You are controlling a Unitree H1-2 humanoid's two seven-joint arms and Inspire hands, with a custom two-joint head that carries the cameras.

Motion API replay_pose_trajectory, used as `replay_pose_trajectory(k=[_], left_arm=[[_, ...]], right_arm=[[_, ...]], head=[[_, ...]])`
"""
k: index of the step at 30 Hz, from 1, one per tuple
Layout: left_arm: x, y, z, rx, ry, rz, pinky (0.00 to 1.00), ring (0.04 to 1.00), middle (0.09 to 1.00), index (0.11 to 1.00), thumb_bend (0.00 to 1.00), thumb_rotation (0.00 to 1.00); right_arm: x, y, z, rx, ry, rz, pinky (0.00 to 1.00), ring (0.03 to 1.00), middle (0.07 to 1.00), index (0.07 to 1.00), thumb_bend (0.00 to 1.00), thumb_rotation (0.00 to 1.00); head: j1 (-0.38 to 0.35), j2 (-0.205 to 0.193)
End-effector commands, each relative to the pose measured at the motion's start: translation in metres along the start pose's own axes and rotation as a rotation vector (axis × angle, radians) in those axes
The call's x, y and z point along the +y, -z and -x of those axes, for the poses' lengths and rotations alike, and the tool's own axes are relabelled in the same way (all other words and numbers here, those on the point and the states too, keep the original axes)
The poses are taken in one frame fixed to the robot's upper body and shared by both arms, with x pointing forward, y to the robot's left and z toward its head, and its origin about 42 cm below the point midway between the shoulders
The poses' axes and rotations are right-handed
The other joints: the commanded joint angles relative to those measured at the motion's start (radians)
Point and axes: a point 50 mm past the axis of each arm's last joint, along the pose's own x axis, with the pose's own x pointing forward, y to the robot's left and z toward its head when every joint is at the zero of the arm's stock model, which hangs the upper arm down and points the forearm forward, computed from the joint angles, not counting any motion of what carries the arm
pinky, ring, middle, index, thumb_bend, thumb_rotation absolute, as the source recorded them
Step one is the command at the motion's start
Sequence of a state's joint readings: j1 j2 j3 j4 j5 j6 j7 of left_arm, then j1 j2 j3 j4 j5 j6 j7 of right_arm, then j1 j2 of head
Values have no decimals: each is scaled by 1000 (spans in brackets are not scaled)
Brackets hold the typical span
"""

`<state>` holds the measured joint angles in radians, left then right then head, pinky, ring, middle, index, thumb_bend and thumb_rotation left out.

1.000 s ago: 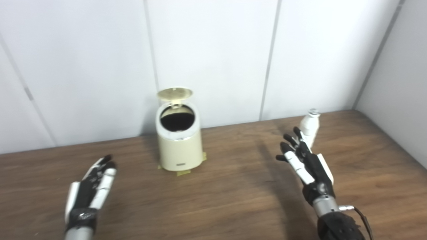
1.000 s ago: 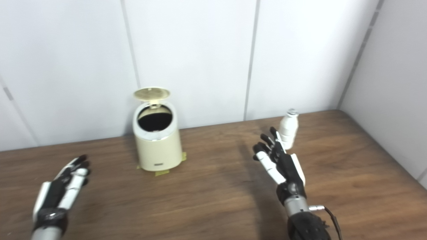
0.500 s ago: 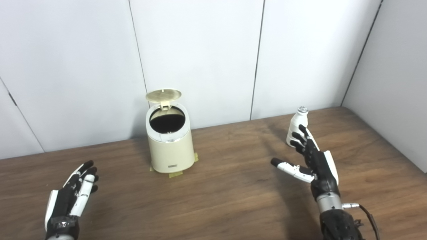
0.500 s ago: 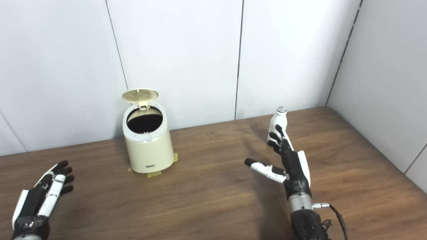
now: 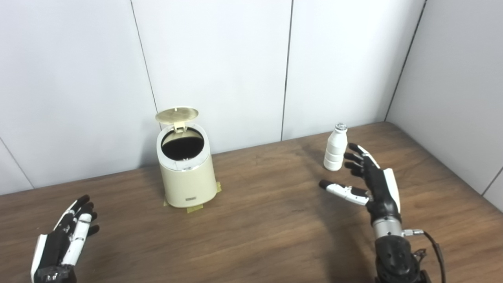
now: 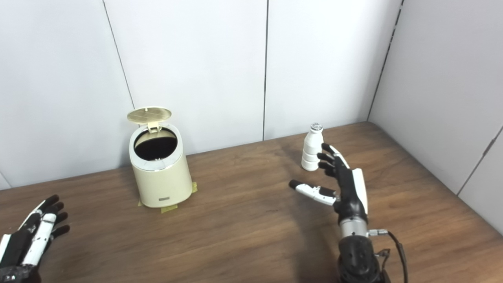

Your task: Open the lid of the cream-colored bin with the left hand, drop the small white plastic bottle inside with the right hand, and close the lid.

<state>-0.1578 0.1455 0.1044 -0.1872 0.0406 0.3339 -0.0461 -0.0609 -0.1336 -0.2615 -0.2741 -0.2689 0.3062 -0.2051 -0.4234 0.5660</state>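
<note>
The bin point(image 5: 187, 169) stands toward the back of the table point(image 5: 259, 232), close to the wall, with strips of tape point(image 5: 194, 208) under its base, probably to keep it from sliding when the lid is worked. Its lid point(image 5: 176, 115) is tipped up at the back on its hinge, so the dark mouth is open and ready to take something from above. That part of the job looks done.

The bottle point(image 5: 335, 153) stands upright on the table, well to the right of the bin, with its cap on. The right hand point(image 5: 369, 181) is just beside it, palm turned toward it, fingers point(image 5: 355, 157) spread and thumb held out wide. It grips nothing; the wide opening looks meant to close around the bottle's body. No fingertip touches the bottle yet.

The left hand point(image 5: 65, 239) is held above the table at the near left, far from the bin, open and empty, out of the way of the other arm's path.
</note>
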Motion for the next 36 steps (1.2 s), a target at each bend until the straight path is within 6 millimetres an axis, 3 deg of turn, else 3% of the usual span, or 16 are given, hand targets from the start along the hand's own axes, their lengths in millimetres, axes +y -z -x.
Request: replay_pose_trajectory(k=[1, 3, 10, 12, 22, 31, 36], left_arm=[[3, -24, -8, -86, -6, -34, 825, 869, 896, 921, 372, 725], [4, -26, -8, -81, -6, -38, 887, 879, 900, 921, 377, 739], [6, -29, -5, -75, -1, -49, 929, 904, 909, 931, 356, 740], [6, -30, -5, -70, 2, -54, 923, 908, 913, 932, 361, 751], [11, -36, -3, -65, 21, -70, 898, 903, 912, 938, 334, 720], [10, -38, -2, -62, 20, -69, 910, 916, 918, 940, 319, 687], [10, -42, -1, -65, 19, -88, 930, 926, 913, 930, 284, 692]], right_arm=[[-12, -20, -11, -89, 58, -4, 758, 754, 778, 836, 777, 208], [-16, -20, -14, -92, 76, -9, 745, 746, 771, 829, 769, 196], [-31, -15, -30, -121, 110, 7, 762, 758, 804, 838, 766, 121], [-34, -14, -35, -126, 112, 30, 779, 771, 811, 836, 767, 130], [-44, -14, -67, -78, 122, 131, 677, 784, 860, 909, 886, 219], [-40, -24, -90, -71, 55, 196, 853, 935, 960, 977, 934, 175], [-35, -28, -102, -59, 15, 210, 883, 963, 988, 994, 957, 179]], head=[[-4, 0], [-7, 1], [-11, 3], [-13, 5], [-18, 10], [-14, 16], [-14, 20]])
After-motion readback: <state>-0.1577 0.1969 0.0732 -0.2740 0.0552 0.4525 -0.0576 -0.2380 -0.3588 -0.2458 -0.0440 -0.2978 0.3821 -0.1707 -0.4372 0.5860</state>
